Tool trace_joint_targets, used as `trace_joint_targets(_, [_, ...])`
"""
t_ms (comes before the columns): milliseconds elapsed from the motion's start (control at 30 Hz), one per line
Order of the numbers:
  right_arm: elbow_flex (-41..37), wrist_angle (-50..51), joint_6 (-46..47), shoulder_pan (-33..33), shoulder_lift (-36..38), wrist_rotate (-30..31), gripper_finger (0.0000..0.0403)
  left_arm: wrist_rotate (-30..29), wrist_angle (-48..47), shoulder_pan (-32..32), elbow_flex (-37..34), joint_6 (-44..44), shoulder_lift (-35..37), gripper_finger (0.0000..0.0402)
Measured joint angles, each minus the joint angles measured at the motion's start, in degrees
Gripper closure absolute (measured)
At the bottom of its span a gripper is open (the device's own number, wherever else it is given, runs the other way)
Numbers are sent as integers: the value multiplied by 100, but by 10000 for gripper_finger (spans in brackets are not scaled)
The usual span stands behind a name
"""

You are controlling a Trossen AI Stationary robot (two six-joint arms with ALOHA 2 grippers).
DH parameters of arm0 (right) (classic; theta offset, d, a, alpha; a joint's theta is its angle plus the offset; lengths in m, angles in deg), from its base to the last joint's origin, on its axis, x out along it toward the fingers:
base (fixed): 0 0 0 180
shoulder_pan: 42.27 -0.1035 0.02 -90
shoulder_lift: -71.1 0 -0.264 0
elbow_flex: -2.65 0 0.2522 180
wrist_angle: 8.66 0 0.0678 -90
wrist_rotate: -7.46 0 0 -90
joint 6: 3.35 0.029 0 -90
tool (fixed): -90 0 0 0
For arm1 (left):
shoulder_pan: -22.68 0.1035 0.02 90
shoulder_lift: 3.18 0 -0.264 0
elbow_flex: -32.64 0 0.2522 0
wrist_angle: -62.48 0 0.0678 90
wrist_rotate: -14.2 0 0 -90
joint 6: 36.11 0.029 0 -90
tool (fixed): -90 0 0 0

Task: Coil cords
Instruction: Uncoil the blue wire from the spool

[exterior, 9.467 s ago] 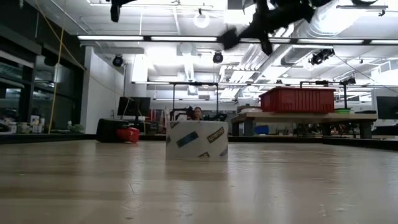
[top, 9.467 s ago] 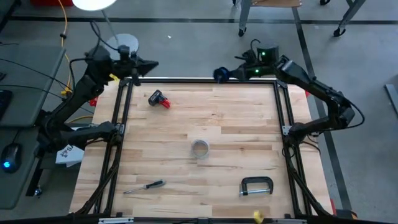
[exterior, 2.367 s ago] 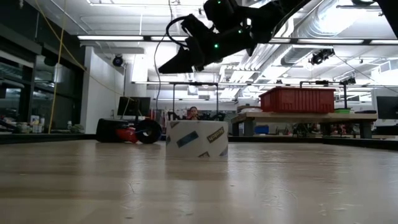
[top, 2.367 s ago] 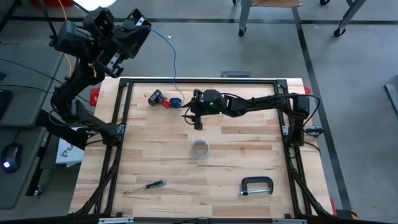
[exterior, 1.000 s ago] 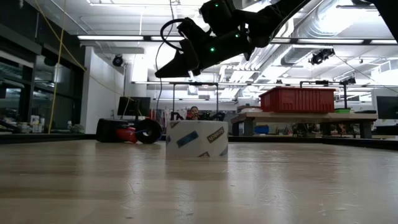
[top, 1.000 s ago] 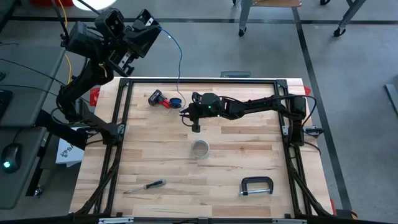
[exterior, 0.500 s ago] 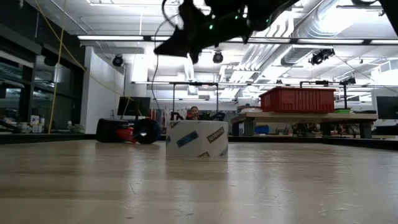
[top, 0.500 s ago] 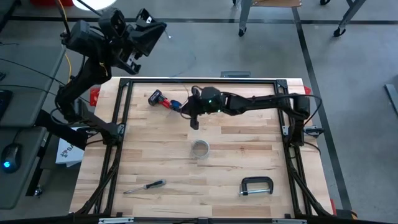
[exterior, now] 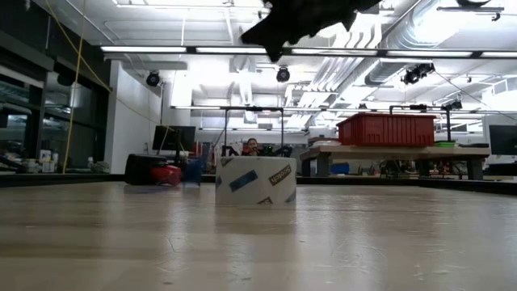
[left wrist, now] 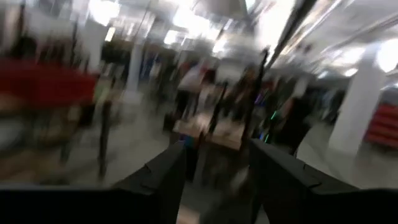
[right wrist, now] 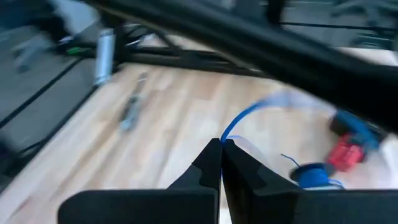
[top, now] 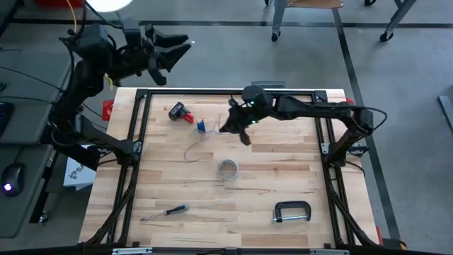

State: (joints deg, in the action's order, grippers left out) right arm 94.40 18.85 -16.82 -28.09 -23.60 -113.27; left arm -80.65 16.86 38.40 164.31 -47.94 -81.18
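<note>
Only the right wrist view shows the grip itself: the right gripper [right wrist: 221, 149] has its two fingers pressed together on the blue cord [right wrist: 249, 117], which arcs away from the fingertips toward a small blue spool [right wrist: 309, 174] lying beside a red-and-black tool [right wrist: 349, 144] on the desk [right wrist: 155, 130]. From above, that gripper [top: 232, 126] hangs over the back middle of the desk, and the blue spool [top: 201, 127] shows only as a short bright scrap at its 9 o'clock, just beside the red-and-black tool [top: 181, 112]. The high view also reveals a thin pale cord [top: 192, 150] curving loose on the wood toward 7 o'clock of the gripper, a roll of tape [top: 227, 168] at mid-desk, a screwdriver [top: 165, 212] and a black clamp [top: 291, 212] near the front edge. The left gripper [top: 174, 44] is off the desk beyond its back left corner, at about 10 o'clock from the tape, fingers partly open and holding nothing; its own wrist view confirms the gap between the fingers [left wrist: 163, 174] but is otherwise too smeared to read. The low view gives the tape roll [exterior: 255, 180] standing upright and a person seated far behind it.
</note>
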Motion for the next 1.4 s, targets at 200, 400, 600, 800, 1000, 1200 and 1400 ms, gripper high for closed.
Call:
trace_joint_targets(200, [-4, 745, -177, 9, 698, -472, 403, -166, -1667, -136, -142, -311, -31, 229])
trace_joint_targets(400, [-4, 425, 695, -1, 1430, -66, 403, -176, -1743, -358, -1362, -69, -15, 229])
trace_joint_targets(600, [-4, 14, 1533, -188, 1830, 987, 403, 766, -325, -437, -3555, -75, 334, 229])
trace_joint_targets(800, [-7, -631, 2303, -599, 1894, 1969, 403, 1642, 1657, -458, -5671, -761, 841, 229])
trace_joint_targets(1000, [-7, -1411, 2561, -1006, 1888, 2646, 403, 2297, 2538, -552, -6646, -1794, 1469, 229])
trace_joint_targets(1200, [-7, -2855, 2768, -1207, 1863, 2880, 403, 1133, 2657, -924, -6915, -1817, 1817, 229])
trace_joint_targets(1400, [-7, -3880, 2776, -1285, 1860, 2880, 403, 470, 4015, -1434, -6955, -1668, 1193, 229])
